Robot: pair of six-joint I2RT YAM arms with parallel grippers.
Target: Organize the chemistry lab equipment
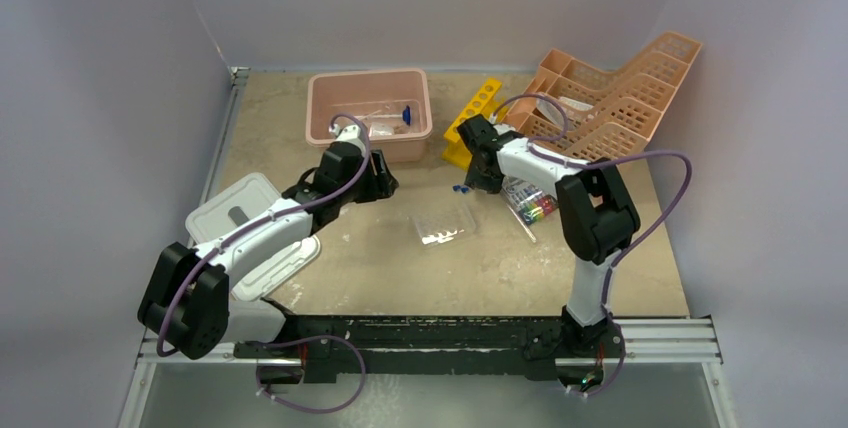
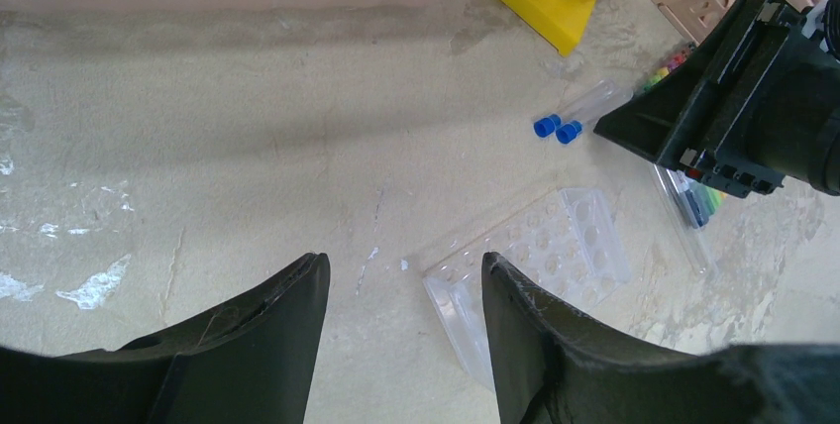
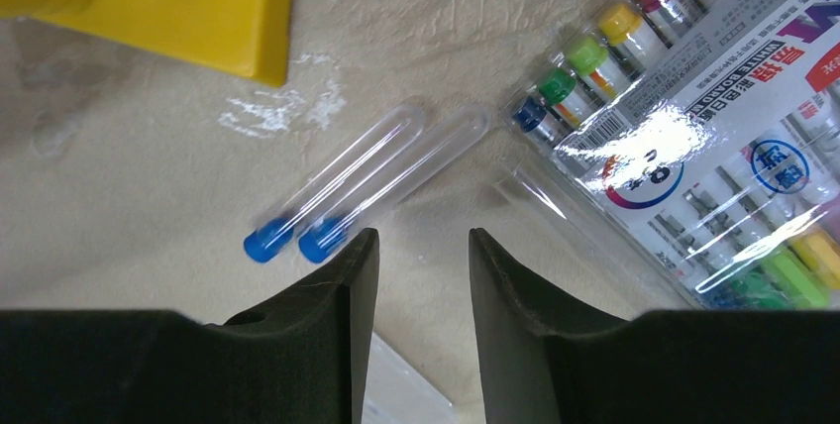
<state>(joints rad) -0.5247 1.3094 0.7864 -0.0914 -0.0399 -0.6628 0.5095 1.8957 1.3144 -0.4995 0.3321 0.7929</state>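
Two blue-capped tubes (image 3: 371, 181) lie side by side on the counter (image 3: 149, 176) near the yellow rack (image 3: 198, 8), so I hover my right fingers (image 3: 337, 325), apart and empty, just beside their caps, likely to pick one, left fingers (image 2: 267, 345) also apart and empty.

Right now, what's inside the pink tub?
Crinkly clear bags and a small blue piece lie in the pink tub. The left arm hides its front edge, so more may sit there.

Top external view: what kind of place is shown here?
Probably a walled robot workbench staged as a chemistry lab: a yellow test tube rack, two blue-capped tubes and a clear well plate lie on it.
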